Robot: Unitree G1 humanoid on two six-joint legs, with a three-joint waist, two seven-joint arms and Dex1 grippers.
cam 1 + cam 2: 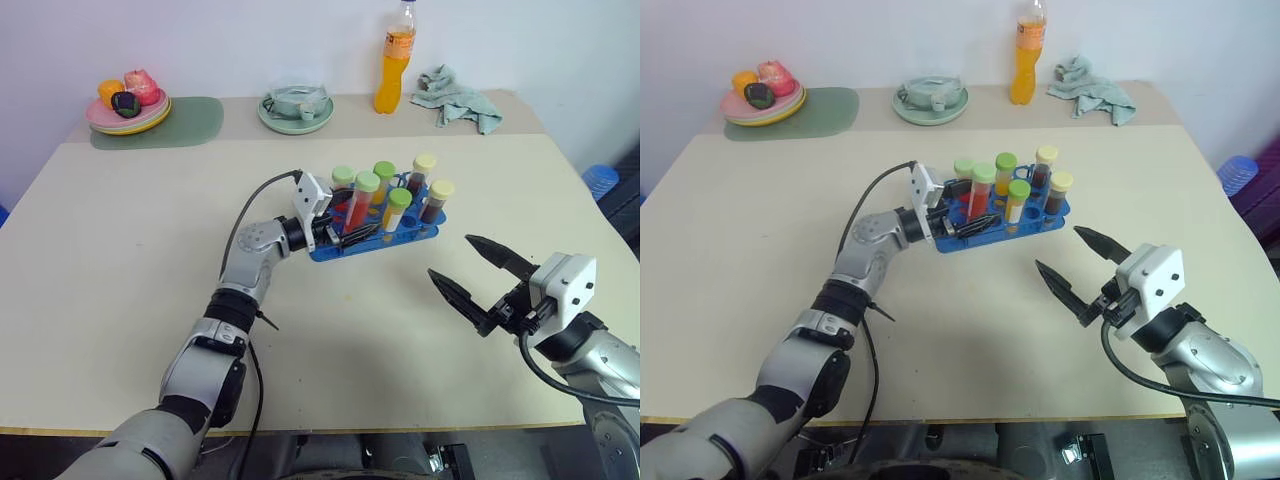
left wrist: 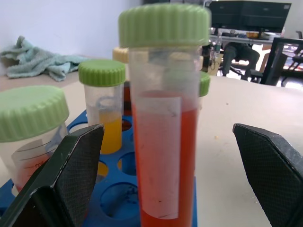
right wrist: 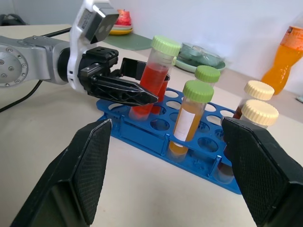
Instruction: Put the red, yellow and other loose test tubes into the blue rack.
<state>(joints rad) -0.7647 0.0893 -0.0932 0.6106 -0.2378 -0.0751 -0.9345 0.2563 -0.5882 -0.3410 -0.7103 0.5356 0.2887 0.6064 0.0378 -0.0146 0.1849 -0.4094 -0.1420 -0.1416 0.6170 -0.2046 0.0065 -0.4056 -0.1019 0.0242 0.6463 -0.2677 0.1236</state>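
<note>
The blue rack (image 1: 375, 232) sits near the middle of the pale table (image 1: 120, 260), a bright blue plastic grid of round holes, and it carries six capped tubes standing upright. Nearest the left gripper (image 1: 345, 222) is the red tube (image 2: 163, 156): clear plastic, red liquid filling most of it, a white label down its side, a pale green ribbed cap on top, its base down in a hole of the rack. Beside it stands another red tube with a green cap (image 2: 31, 127), and behind it a yellow-orange tube (image 2: 105, 111) with a green cap. A second yellow-orange one with a white label (image 3: 189, 118) stands toward the rack's front, and two dark brown tubes with pale yellow caps (image 3: 253, 111) stand at the rack's far right end.

The left gripper is spread wide, one black finger (image 2: 66, 175) on each side of the red tube with clear gaps between pads and plastic, so it grips nothing. The right gripper (image 1: 470, 275) hovers over bare table just right of the rack, fingers parted and empty.

Around the rack, there's open tabletop to the left and in front. The right gripper hangs near the table's right edge. Along the back edge sit a plate of fruit (image 1: 128, 105) on a green mat (image 1: 190, 122), a pale green dish (image 1: 296, 108), an orange drink bottle (image 1: 396, 58) and a crumpled cloth (image 1: 458, 98), all well apart from the rack.
</note>
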